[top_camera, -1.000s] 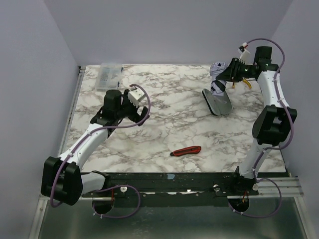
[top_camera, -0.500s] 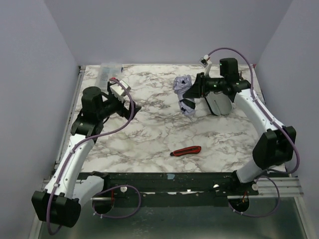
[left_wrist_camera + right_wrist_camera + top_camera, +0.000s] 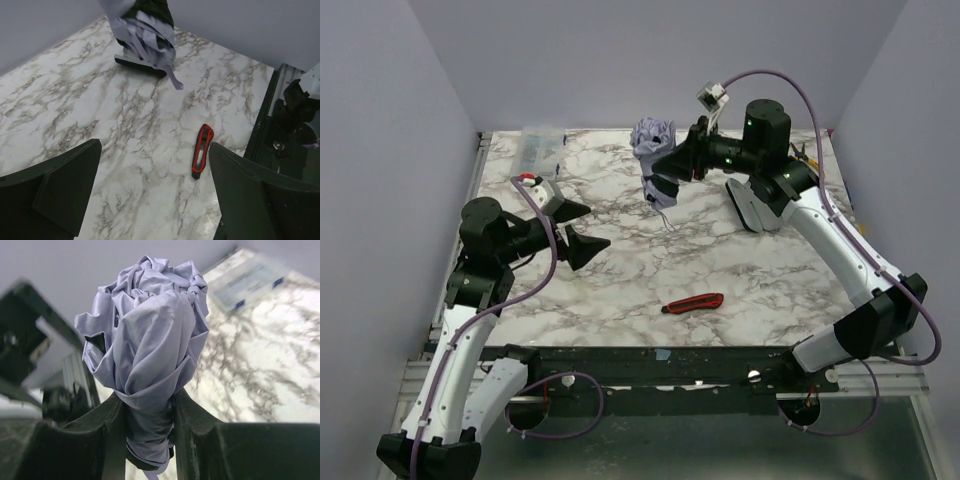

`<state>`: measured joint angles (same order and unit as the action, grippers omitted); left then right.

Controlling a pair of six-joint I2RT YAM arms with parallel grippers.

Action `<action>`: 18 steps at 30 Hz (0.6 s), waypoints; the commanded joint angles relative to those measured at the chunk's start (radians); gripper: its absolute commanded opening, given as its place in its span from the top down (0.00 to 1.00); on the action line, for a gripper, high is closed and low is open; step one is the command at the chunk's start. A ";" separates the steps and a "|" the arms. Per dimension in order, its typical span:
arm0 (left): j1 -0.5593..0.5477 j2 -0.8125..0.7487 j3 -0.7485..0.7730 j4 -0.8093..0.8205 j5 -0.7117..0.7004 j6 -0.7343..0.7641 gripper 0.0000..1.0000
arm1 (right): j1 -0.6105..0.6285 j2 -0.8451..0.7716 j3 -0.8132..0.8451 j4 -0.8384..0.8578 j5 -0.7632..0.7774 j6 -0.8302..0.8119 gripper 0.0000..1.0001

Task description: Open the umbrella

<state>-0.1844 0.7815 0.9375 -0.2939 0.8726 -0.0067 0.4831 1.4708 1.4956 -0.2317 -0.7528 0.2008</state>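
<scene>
The umbrella is folded into a crumpled pale lilac bundle with a loose strap hanging below it. My right gripper is shut on the umbrella and holds it in the air above the back middle of the table. In the right wrist view the bundle fills the centre, pinched between both fingers. In the left wrist view its lower end hangs at the top. My left gripper is open and empty, raised at the left, jaws pointing right toward the umbrella, well apart from it.
A red-and-black utility knife lies on the marble table near the front middle, also in the left wrist view. A grey oval pouch lies at the back right. A clear plastic box sits at the back left.
My right arm has carried the umbrella up and leftward from the back right to the back middle. My left arm has drawn back, risen, and turned its open jaws to the right.
</scene>
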 commanded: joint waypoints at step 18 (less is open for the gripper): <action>-0.174 0.247 -0.094 0.616 -0.147 -0.593 0.13 | 0.013 0.083 0.148 0.141 0.281 0.549 0.99</action>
<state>-0.3130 0.9760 0.7879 0.2600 0.7876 -0.5686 0.4854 1.5642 1.6077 -0.1726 -0.4732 0.7021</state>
